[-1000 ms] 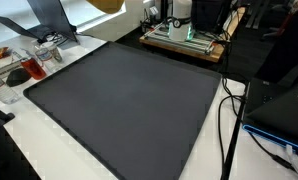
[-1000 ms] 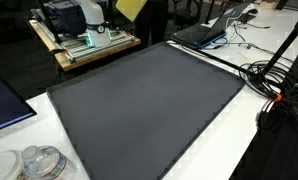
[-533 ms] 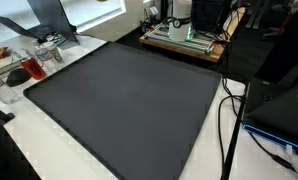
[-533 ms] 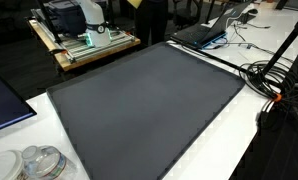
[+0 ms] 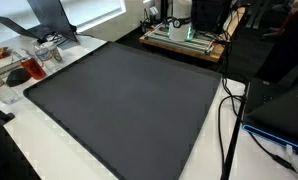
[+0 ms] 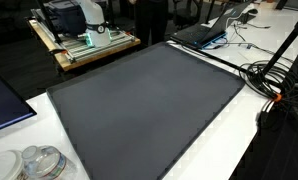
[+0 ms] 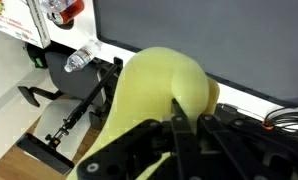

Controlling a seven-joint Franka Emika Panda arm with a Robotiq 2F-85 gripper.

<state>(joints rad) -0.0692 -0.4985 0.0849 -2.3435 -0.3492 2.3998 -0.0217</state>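
Nearest the wrist camera, the gripper [image 7: 179, 122] has its black fingers pressed together on a yellow object [image 7: 154, 85], pinching its near lower edge. The object is rounded, smooth and pale yellow. It fills the middle of the wrist view and is held up off the surface. Only this view shows the gripper and the object.

Beyond the object lies a white table [image 7: 19, 70]. A black stand [image 7: 69, 112] with a long rod is fixed at the table's edge to the left, and past it a clear plastic bottle [image 7: 81, 60] stands upright. Farther off, the edge of a black mat [image 7: 259, 50] runs across the right, with cables [image 7: 286, 118] bunched beside it at the right edge.

In both exterior views the black mat [image 5: 119, 95] [image 6: 149, 100] covers most of the white table. In an exterior view, clear lidded containers [image 6: 39, 162] sit at the near left corner and a tangle of cables [image 6: 271, 75] lies to the right. At the far edge a wooden board [image 6: 89, 55] carries a machine, and an open laptop [image 6: 204, 32] sits far right.
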